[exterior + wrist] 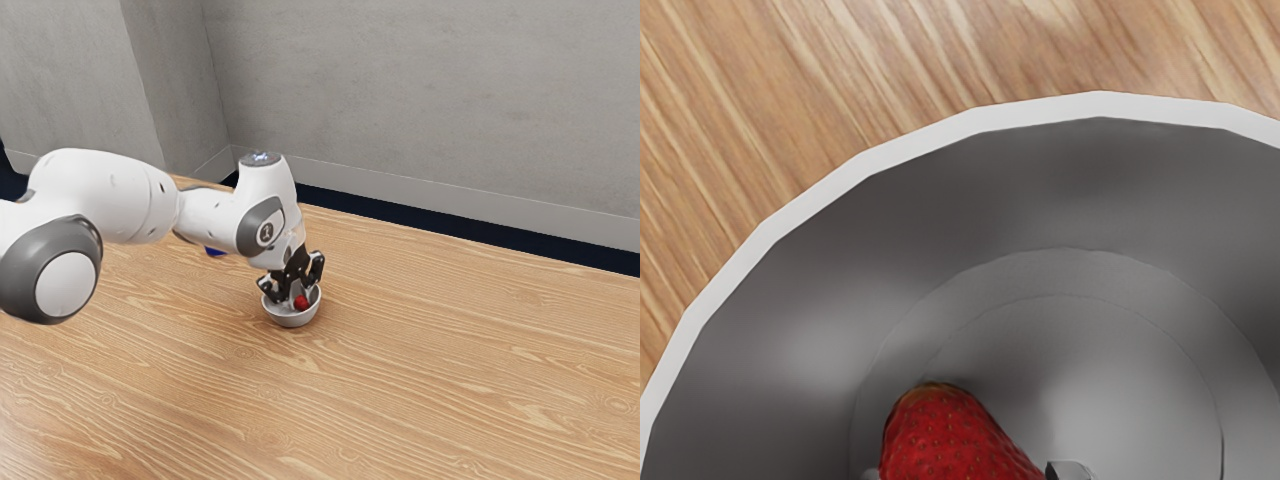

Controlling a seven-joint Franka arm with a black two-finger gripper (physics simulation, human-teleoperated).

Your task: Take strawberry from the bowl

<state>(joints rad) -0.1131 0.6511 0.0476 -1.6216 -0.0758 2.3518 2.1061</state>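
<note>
One broad, light-brown wood-grained table (pixel 450 380) is seen, and one round, pale-grey, smooth bowl (pixel 291 320) is counted. One red, seed-dotted, tapered strawberry (pixel 950 440) is shown — a single fruit. One white-and-grey jointed robot arm (pixel 110 195) is counted, fitted with one black two-fingered gripper (pixel 296 299). One small blue thing (pixel 216 251) — partly hidden — is seen, and three flat grey wall faces (pixel 430 110) are counted
</note>
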